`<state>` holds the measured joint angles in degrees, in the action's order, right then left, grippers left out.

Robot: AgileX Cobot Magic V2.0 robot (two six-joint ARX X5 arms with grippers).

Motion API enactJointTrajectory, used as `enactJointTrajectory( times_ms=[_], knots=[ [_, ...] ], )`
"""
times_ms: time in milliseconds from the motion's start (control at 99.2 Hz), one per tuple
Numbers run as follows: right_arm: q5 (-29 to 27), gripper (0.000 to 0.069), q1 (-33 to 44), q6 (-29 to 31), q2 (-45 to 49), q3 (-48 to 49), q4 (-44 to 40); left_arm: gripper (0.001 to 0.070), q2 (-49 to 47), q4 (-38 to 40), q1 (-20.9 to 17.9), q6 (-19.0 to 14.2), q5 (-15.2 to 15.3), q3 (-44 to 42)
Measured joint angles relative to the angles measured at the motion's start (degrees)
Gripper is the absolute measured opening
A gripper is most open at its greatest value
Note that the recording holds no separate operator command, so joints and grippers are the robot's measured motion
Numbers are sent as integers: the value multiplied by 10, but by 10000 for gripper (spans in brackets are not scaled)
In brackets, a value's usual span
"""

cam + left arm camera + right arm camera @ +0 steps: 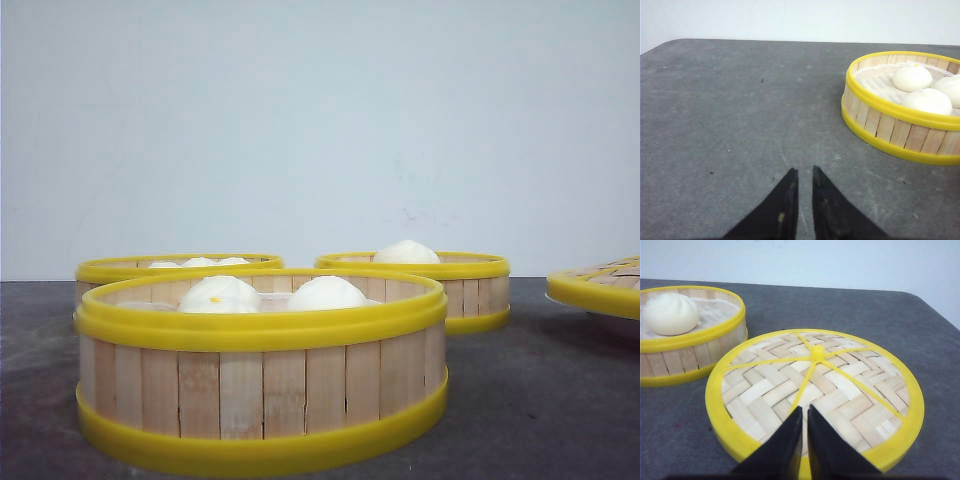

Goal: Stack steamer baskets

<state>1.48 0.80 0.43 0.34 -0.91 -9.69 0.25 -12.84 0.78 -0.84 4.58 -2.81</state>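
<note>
On grey tabletop (560, 400); 3 steamer baskets (262, 370) apart

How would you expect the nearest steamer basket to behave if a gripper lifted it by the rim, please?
The nearest steamer basket likely stays rigid, given its slat wall. Its glossy yellow rim may be slippery. The loose buns could shift if it tilts.

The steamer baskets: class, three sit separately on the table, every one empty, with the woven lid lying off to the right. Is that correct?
Not quite: the steamer baskets are not empty. The front view shows white buns in all three. They do sit separately, with the woven lid off right.
</note>
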Motion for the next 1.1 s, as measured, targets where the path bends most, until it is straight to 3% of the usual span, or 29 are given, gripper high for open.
enactJointTrajectory(
  times_ms=[655,867,978,1099],
  knots=[
    [0,15,0,0,0,0,1,25,0,12,0,-4,0,4],
    [5,15,0,52,0,0,36,25,0,17,0,-93,-4,5],
    [31,15,0,125,0,0,59,25,0,17,0,-137,-4,5],
    [46,15,0,199,0,0,62,25,0,20,0,-158,-4,7]
  ],
)
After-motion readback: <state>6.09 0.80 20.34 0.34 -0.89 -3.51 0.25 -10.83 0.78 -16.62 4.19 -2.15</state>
